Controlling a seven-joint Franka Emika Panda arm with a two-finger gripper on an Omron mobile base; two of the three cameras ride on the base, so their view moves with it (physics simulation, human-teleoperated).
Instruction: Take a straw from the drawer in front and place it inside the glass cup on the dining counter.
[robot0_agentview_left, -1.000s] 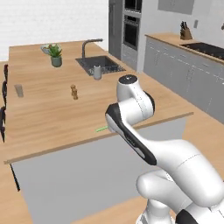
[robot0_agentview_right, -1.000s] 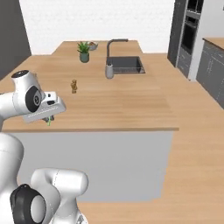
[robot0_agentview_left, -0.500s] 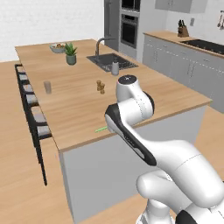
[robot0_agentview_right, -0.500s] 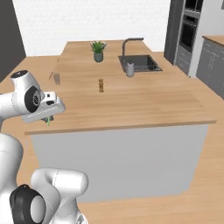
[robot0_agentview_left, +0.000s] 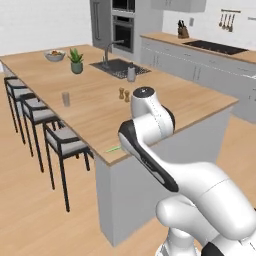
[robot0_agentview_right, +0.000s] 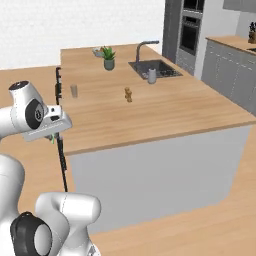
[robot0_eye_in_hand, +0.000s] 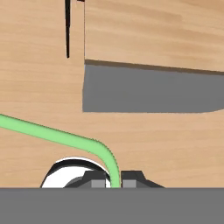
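My gripper is shut on the thin green straw, which bends just above the fingertips and runs off to the left of the hand view. In the left base view the straw pokes out from behind my arm, over the near corner of the dining counter. A short green piece of straw shows under my hand in the right base view, beside the dining counter. The glass cup stands upright near the stool-side edge, far from my gripper. The drawer is out of view.
Two brown shakers stand mid-counter. A soap dispenser, sink, plant and bowl sit further back. Black stools line the left side. A wall counter runs behind.
The whole picture has shifted as the base drove around the island, so I now face its corner from further off. The straw stays in my shut gripper.
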